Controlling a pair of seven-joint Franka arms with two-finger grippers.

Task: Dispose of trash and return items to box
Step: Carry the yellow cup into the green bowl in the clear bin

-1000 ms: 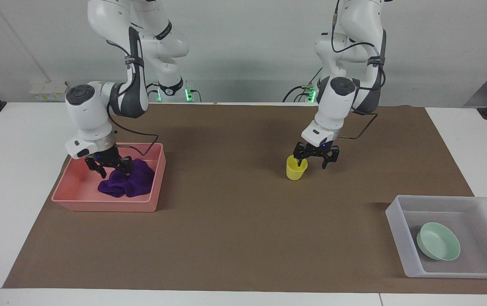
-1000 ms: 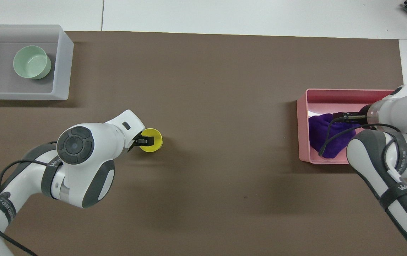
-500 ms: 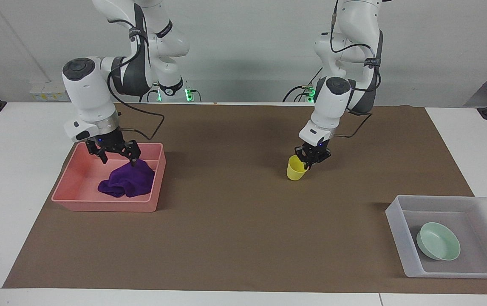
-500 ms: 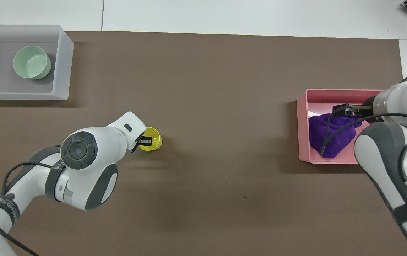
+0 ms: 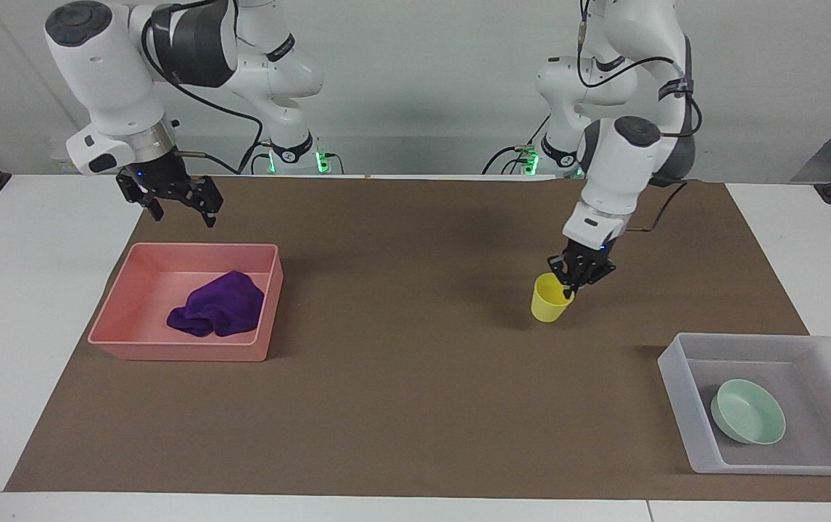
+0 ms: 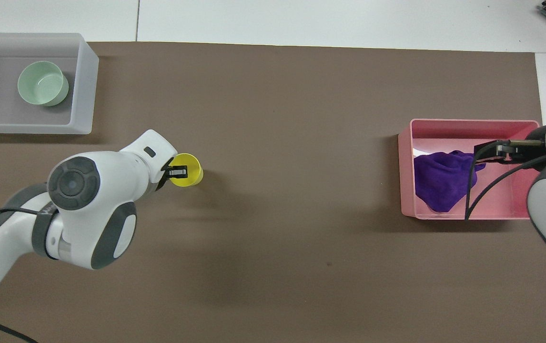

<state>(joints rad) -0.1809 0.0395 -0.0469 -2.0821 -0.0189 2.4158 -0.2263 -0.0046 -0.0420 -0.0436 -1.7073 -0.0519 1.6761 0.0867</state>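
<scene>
My left gripper (image 5: pixel 579 279) is shut on the rim of the yellow cup (image 5: pixel 550 299) and holds it slightly tilted, low over the brown mat. The cup also shows in the overhead view (image 6: pixel 186 169), with the left gripper (image 6: pixel 176 170) on its rim. The mint-green bowl (image 5: pixel 749 412) lies in the translucent box (image 5: pixel 676 391) at the left arm's end of the table. The purple cloth (image 5: pixel 220 313) lies loose in the pink bin (image 5: pixel 176 354). My right gripper (image 5: pixel 176 206) is open and empty, raised high over the bin.
The brown mat (image 5: pixel 401 406) covers most of the table. The box (image 6: pixel 85 85) and the bowl (image 6: pixel 42 83) sit farther from the robots than the cup. The pink bin (image 6: pixel 468 123) with the cloth (image 6: pixel 442 183) is at the right arm's end.
My left gripper closed on the cup's rim and carried it toward the box. My right gripper rose from the cloth, which stays in the pink bin.
</scene>
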